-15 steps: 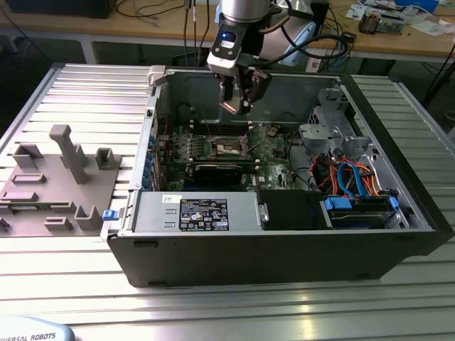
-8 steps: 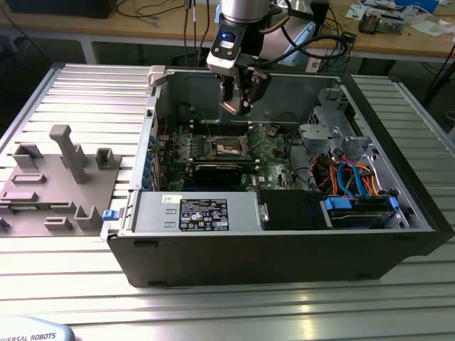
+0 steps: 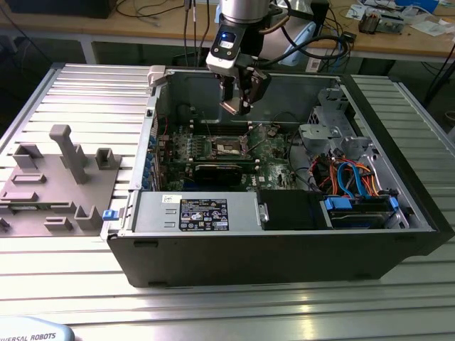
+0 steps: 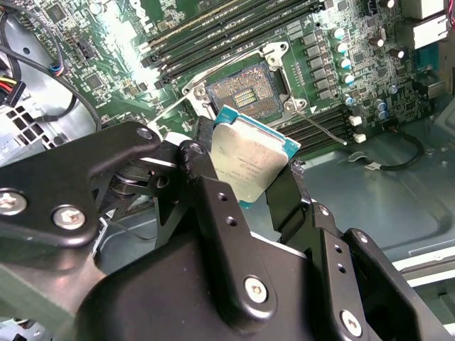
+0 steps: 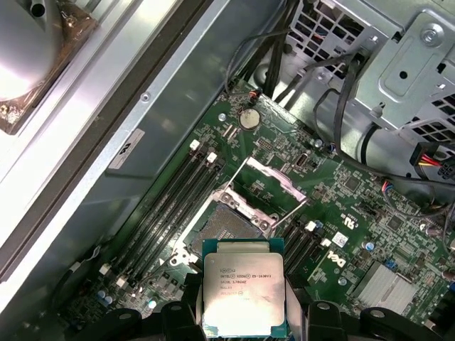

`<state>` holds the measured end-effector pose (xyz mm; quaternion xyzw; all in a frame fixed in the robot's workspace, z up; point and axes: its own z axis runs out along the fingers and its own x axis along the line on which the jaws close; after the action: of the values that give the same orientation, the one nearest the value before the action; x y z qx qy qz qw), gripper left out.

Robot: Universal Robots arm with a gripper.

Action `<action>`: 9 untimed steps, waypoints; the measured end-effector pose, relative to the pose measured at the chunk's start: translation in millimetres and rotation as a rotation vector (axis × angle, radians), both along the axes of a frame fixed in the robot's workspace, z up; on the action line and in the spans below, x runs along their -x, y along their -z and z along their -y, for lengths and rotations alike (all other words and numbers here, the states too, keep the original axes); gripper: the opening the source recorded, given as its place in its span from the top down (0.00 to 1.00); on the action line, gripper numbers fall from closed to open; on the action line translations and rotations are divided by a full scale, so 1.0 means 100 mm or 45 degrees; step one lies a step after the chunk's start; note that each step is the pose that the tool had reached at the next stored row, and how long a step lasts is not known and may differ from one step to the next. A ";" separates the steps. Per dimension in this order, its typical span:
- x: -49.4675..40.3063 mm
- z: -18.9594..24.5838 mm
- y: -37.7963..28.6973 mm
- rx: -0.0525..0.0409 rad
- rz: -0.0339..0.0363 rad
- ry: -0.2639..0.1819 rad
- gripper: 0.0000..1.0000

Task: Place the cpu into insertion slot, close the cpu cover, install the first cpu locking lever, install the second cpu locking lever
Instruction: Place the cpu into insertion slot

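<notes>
My gripper [image 3: 238, 105] hangs inside the open computer case, above the green circuit board, shut on the cpu [image 4: 252, 160]. The cpu [image 5: 244, 284] is a flat silvery square, pinched by two opposite edges between black fingers [image 4: 206, 177], its metal top showing in both wrist views. It hovers clear of the board. The insertion slot [image 5: 231, 224] lies below it, uncovered, with its contact field showing [image 4: 245, 91]; in the exterior view it is the dark square [image 3: 229, 147]. The cpu cover [image 5: 269, 181] stands swung up at the slot's far edge. A thin wire locking lever [image 4: 328, 128] sticks out beside the slot.
Long black memory slots [image 5: 174, 192] run along both sides of the socket. A metal drive cage [image 3: 328, 121] with coloured cables [image 3: 348, 174] fills the case's right side in the exterior view. A power supply [image 3: 202, 212] lies at the front. A grey fixture tray [image 3: 53, 181] sits outside on the left.
</notes>
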<state>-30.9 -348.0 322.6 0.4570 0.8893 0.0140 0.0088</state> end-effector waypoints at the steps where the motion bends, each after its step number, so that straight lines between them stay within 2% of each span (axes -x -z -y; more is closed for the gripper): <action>1: 0.000 0.000 0.000 0.000 0.0000 0.001 0.46; 9: 0.000 0.000 0.002 0.000 0.0000 0.008 0.46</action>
<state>-30.9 -348.0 322.4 0.4596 0.8880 0.0140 0.0088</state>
